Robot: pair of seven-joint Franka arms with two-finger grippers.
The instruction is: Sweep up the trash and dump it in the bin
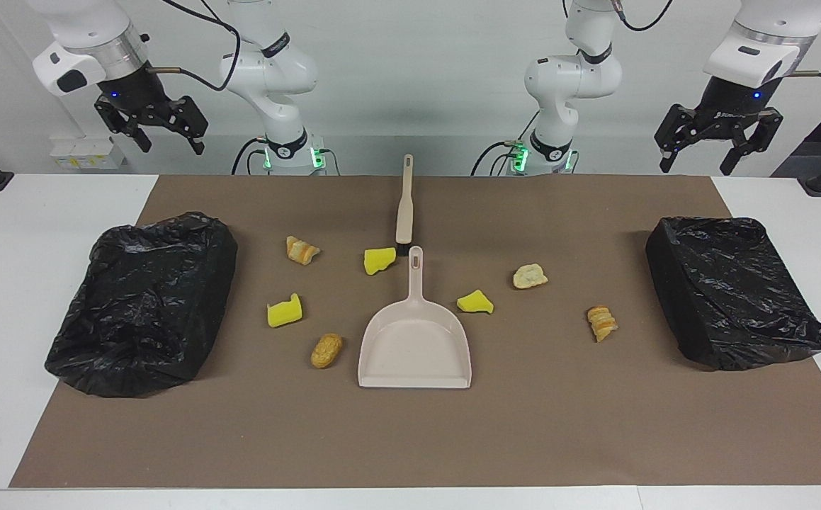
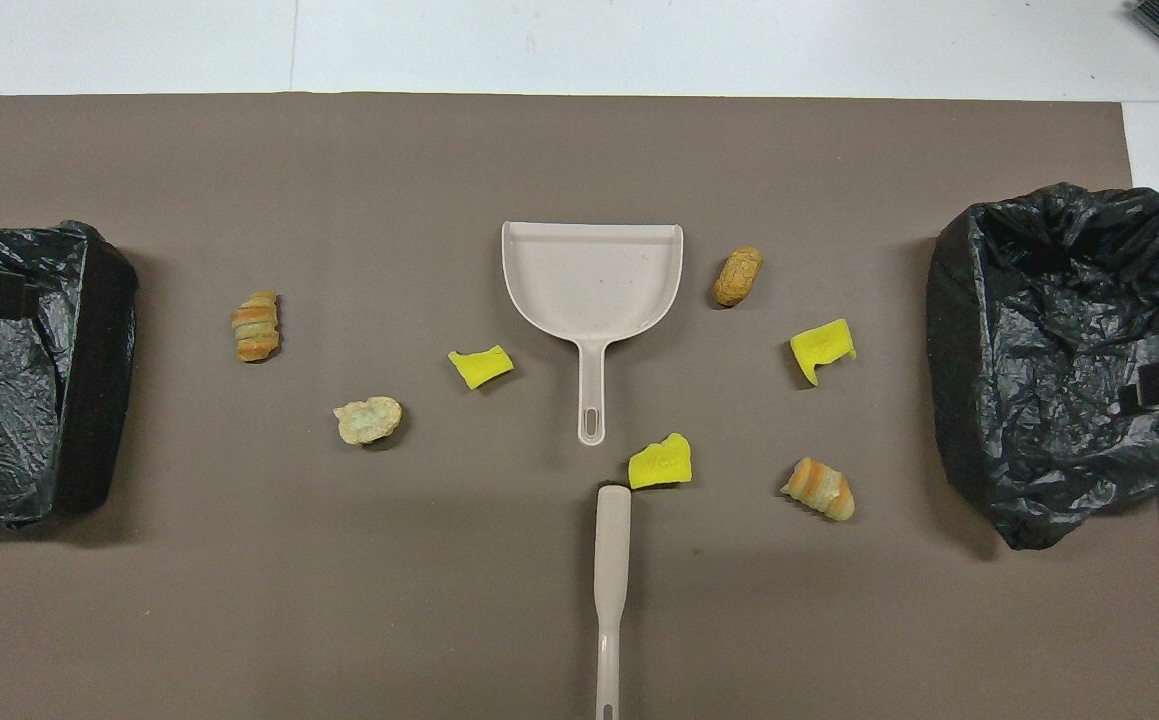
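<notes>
- At the right arm's end of the table, the right gripper (image 1: 163, 136) hangs in the air with its fingers spread and nothing between them; beneath and forward of it a black-bagged bin (image 1: 144, 301) sits on the brown mat (image 1: 410, 439)
- Beside that bin lies part of the trash: a striped bread lump (image 1: 302, 250) nearest the robots, a yellow sponge chunk (image 1: 284, 311) farther out, a tan oval lump (image 1: 326, 350) farther still, close beside the dustpan's scoop
- At the middle, the brush (image 1: 404, 205) lies with its handle toward the robots; a second yellow sponge chunk (image 1: 380, 260) lies just beside its head; the beige dustpan (image 1: 415, 347) lies flat, handle toward the robots, mouth away from them
- Toward the left arm's end, a third yellow sponge chunk (image 1: 475, 302) lies near the dustpan's neck; a pale bread lump (image 1: 529, 275) lies nearer the robots; a striped roll (image 1: 601, 323) lies well apart, toward the second bin
- A second black-bagged bin (image 1: 732, 290) sits at the left arm's end; above it the left gripper (image 1: 697, 160) waits in the air, fingers apart, empty
</notes>
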